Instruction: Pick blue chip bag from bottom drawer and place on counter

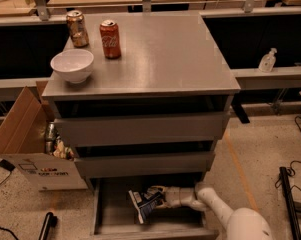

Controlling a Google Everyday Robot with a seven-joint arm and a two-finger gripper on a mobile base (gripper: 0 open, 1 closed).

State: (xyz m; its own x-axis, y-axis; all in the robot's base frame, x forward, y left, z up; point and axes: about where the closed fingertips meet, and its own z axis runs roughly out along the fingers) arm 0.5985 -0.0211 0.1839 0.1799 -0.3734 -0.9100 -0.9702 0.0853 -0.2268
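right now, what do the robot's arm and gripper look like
The arm is a smooth white tube with rounded joints, widening into a bulbous white shell at the frame's bottom edge. The gripper, down inside the bottom drawer, is a stubby cream-grey piece, duller than the arm. No cables, markings or labels show on either.

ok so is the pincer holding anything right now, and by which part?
Yes: the pincer, down in the bottom drawer, appears shut on the blue chip bag, gripping its upper right edge.
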